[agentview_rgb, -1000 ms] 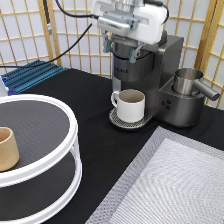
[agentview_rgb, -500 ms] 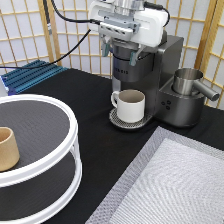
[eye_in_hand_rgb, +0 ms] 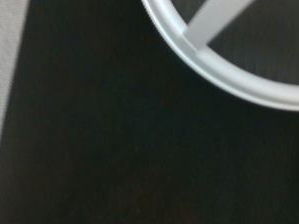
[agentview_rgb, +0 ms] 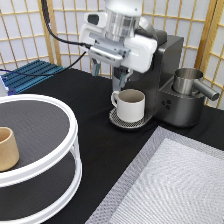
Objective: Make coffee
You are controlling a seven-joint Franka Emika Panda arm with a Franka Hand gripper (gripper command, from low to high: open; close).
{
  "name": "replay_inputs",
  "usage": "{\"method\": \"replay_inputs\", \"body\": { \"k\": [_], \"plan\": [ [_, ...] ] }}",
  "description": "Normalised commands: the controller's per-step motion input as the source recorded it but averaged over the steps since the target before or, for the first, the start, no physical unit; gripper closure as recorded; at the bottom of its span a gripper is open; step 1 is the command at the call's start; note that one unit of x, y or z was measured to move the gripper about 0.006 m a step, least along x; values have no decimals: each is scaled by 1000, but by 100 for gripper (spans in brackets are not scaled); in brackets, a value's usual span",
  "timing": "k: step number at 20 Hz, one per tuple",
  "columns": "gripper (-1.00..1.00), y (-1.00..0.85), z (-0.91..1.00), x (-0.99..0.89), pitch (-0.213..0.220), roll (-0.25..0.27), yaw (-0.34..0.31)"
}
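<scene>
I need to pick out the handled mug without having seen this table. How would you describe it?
Find the dark coffee machine at the exterior view's top right. The mug stands on the round drip tray at its front, right under the gripper. It is cream-white with a handle, unlike the tan handleless cup on the white two-tier stand and the steel pitcher.

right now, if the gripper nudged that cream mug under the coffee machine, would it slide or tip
The mug looks squat and wide-based, so it would probably slide rather than tip. It seems rigid ceramic, likely fairly heavy for its size and breakable. The grated drip tray under it may resist sliding a little. The gripper hangs just above its rim.
</scene>
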Motion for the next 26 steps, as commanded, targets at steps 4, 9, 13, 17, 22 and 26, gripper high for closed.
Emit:
{"method": "replay_inputs", "body": {
  "k": [4, 9, 13, 17, 22, 26],
  "plan": [
    [-100, -615, 1000, 162, -70, 63, 65],
    [-100, -947, 994, 98, -58, 162, 0],
    [-100, -256, 999, -266, -89, 117, -11],
    [-100, 769, 1000, -431, -108, 12, -2],
    [-100, 995, 599, -17, -6, 0, 0],
    [-100, 921, 206, 293, 56, -20, -17]
  ]
}}
